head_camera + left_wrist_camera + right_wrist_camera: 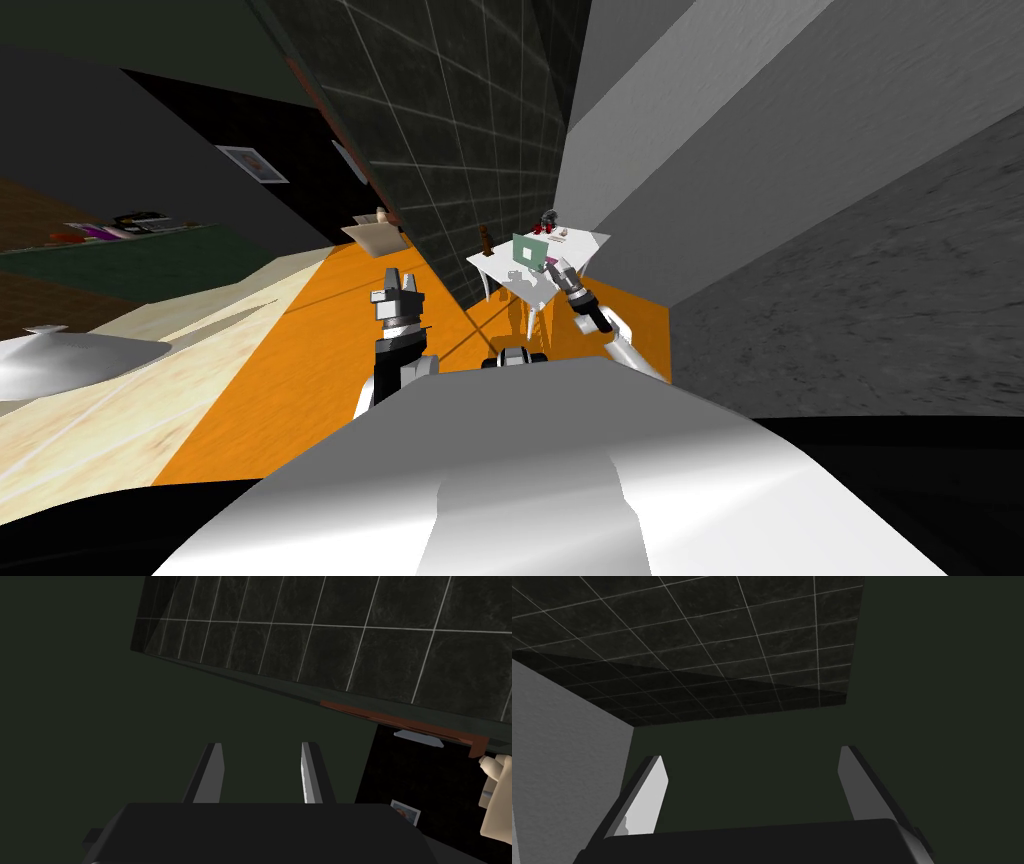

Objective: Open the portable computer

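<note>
Orange floor runs ahead between a dark tiled wall and a grey wall. A small white table stands against them where they meet. The laptop sits on this table near its front edge, and a green panel of it stands up at a slant. Small dark red things lie behind it, and a brown upright piece stands at the table's far left corner. The right gripper reaches to the laptop's near side, just beside it; I cannot tell whether they touch. In its wrist view the right gripper has its fingers spread wide, with nothing between them. The left gripper is raised over the floor, well apart from the table. Its fingers stand at a narrower gap and also hold nothing
</note>
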Controlling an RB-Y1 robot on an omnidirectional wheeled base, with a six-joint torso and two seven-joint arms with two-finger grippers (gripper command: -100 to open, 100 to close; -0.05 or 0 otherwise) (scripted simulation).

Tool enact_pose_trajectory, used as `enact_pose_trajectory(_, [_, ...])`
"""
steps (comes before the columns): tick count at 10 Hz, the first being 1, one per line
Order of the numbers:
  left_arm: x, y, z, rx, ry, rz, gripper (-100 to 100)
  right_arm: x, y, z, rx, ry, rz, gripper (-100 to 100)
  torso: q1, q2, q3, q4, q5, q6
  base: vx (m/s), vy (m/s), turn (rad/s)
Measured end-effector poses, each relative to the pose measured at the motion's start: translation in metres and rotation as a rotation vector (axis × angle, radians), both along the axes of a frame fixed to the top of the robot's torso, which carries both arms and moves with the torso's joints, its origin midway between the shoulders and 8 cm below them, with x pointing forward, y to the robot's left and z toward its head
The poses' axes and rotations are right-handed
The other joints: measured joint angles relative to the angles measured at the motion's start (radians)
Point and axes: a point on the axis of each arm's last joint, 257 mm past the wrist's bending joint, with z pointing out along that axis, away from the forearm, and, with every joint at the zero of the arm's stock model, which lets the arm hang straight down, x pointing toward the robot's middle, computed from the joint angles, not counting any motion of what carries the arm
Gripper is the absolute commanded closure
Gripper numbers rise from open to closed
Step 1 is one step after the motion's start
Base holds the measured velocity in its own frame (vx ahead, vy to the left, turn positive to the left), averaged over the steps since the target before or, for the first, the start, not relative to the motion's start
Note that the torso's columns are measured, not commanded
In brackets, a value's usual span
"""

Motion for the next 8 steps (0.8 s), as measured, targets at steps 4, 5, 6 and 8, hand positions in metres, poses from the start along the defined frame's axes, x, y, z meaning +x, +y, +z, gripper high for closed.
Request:
enact_pose_trajectory(4, [0.000,0.000,0.000,0.000,0.000,0.000,0,0.022,-0.010,-0.022,-0.141,0.005,-0.055,-100,0.001,0.000,0.000,0.000,0.000,0.000,0.027,0.054,-0.008])
enact_pose_trajectory(5, [0.000,0.000,0.000,0.000,0.000,0.000,0,0.026,-0.011,-0.027,-0.168,0.006,-0.067,-100,0.001,0.000,0.000,0.000,0.000,0.000,0.048,0.055,-0.009])
enact_pose_trajectory(6, [0.000,0.000,0.000,0.000,0.000,0.000,0,0.034,-0.012,-0.033,-0.211,0.007,-0.083,-100,0.001,-0.001,0.000,0.000,0.000,0.000,0.073,0.095,-0.014])
enact_pose_trajectory(8, [0.000,0.000,0.000,0.000,0.000,0.000,0,0.050,-0.021,-0.043,-0.301,0.010,-0.118,-100,0.000,0.000,0.000,0.000,0.000,0.000,0.067,0.053,-0.009])
